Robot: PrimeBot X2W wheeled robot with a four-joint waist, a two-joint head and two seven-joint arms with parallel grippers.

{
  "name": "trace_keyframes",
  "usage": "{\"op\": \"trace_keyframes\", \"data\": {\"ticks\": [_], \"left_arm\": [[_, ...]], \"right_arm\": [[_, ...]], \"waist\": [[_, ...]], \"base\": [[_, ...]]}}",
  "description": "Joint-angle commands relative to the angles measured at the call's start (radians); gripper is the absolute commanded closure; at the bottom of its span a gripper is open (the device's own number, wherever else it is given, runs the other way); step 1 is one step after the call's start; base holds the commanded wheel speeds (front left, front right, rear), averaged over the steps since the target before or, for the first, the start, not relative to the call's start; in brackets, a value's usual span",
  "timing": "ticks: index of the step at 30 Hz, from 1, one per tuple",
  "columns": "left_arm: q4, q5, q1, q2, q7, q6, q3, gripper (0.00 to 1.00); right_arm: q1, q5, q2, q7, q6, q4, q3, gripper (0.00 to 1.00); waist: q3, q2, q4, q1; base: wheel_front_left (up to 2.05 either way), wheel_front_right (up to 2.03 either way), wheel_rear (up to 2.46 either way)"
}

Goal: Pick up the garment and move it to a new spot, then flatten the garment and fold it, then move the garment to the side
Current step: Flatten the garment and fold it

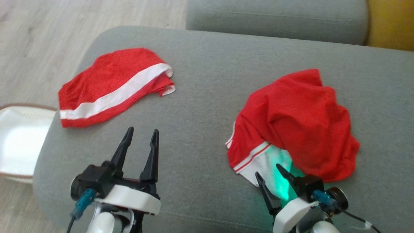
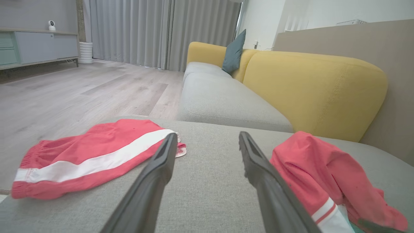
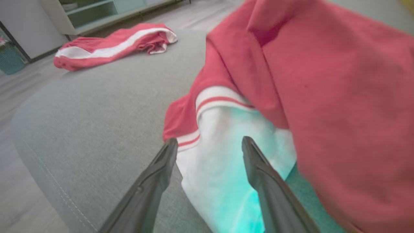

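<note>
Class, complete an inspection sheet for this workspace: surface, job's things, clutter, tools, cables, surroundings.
Surface: grey cushion, bare between the garments.
Job's things: crumpled red garment on the right; folded red garment with white stripe on the left.
Clutter: nothing seen.
Tools: left tool open over bare cushion; right tool open at the crumpled garment's white hem.
Cables: blue-plugged cable at each wrist.
Surroundings: wood floor, yellow sofa back, grey curtains.

A home living room: yellow-backed sofa [image 2: 317,94], grey curtains [image 2: 161,32], sideboard [image 2: 38,48], wooden floor [image 2: 81,90].
</note>
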Motion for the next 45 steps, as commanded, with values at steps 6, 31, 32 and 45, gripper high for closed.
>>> {"op": "trace_keyframes", "data": {"ticks": [6, 31, 32, 45], "left_arm": [[-0.025, -0.024, -0.057, -0.005, -0.005, 0.009, 0.019, 0.0], [-0.028, -0.025, -0.005, -0.005, -0.005, 0.026, 0.045, 0.0], [-0.029, -0.025, -0.002, -0.005, -0.005, 0.025, 0.045, 0.0], [-0.029, -0.059, 0.012, -0.005, -0.005, 0.032, -0.017, 0.0]], "right_arm": [[-0.075, -0.024, -0.005, 0.031, -0.001, 0.061, 0.001, 0.0], [-0.105, 0.039, -0.005, -0.157, -0.001, -0.228, -0.261, 1.0], [-0.104, 0.041, -0.005, -0.158, -0.001, -0.256, -0.281, 1.0], [-0.266, -0.034, -0.005, -0.031, -0.001, -0.544, -0.501, 1.0]], "waist": [[0.026, 0.0, 0.043, 0.0], [-0.09, 0.0, -0.099, 0.0], [-0.095, 0.0, -0.105, 0.0], [-0.107, 0.0, -0.059, 0.0]], "base": [[0.0, 0.0, 0.0], [0.0, 0.0, 0.0], [0.0, 0.0, 0.0], [0.0, 0.0, 0.0]]}}
